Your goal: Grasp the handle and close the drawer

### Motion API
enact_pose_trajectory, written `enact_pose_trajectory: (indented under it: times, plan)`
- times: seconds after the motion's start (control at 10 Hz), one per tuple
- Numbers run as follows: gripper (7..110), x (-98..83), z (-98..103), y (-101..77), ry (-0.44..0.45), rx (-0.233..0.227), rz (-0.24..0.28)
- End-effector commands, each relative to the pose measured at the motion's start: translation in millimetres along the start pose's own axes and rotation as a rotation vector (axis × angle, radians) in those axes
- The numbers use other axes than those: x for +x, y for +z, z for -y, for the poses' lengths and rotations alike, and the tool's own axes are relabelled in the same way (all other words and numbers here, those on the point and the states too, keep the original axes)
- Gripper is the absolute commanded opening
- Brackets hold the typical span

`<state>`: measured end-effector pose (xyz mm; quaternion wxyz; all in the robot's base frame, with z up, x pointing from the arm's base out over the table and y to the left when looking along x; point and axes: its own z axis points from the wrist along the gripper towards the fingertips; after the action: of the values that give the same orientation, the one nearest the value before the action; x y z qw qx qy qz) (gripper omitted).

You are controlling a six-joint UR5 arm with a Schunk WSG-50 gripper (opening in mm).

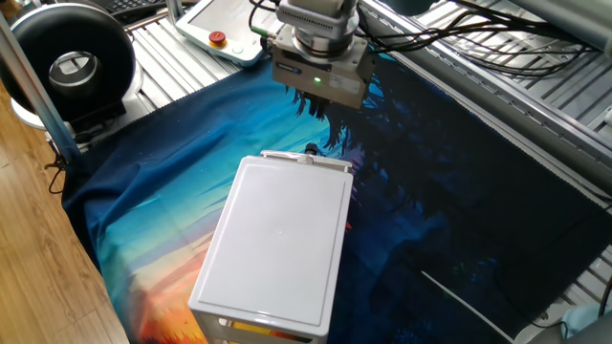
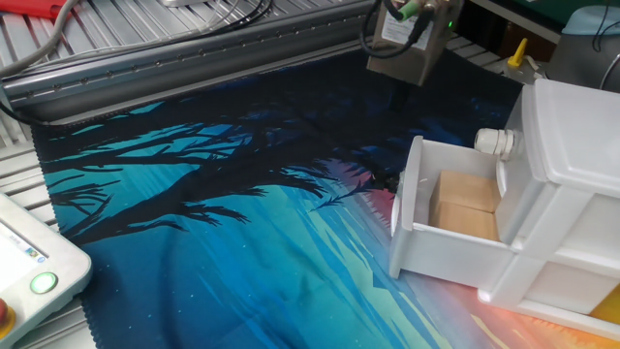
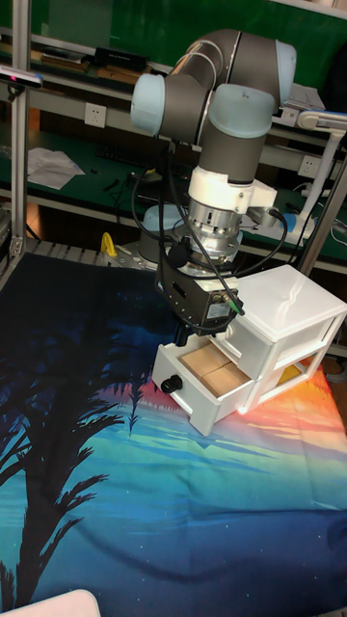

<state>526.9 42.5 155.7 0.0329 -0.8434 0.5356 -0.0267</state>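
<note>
I can't tell how far apart the gripper (image 2: pixel 398 94) fingers stand; only dark tips show under its body, and it holds and touches nothing, hanging above the cloth (image 2: pixel 223 223) behind the drawer (image 2: pixel 455 228). The other fixed view shows the drawer pulled out with brown contents, which one fixed view hides under the white top; the tall fixed view shows the handle (image 3: pixel 172 384) as a dark knob on the front panel

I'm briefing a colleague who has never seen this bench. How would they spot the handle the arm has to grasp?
Find the white plastic drawer unit on the blue sunset-print cloth. Its lower tray is pulled out, with a tan block inside. The handle is the small dark rounded knob on that open tray, the only dark round part on the boxy unit.
</note>
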Motion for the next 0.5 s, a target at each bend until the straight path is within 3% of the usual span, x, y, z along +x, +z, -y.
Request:
enact_pose_trajectory:
  times: [0.0,0.1,0.4]
  plan:
    - [7,-14.3,4.7,-3.6,0.142,0.001,0.053]
    - [7,-18.0,6.1,-3.9,0.191,0.005,0.066]
    - [7,-12.4,8.6,0.5,0.184,0.017,0.045]
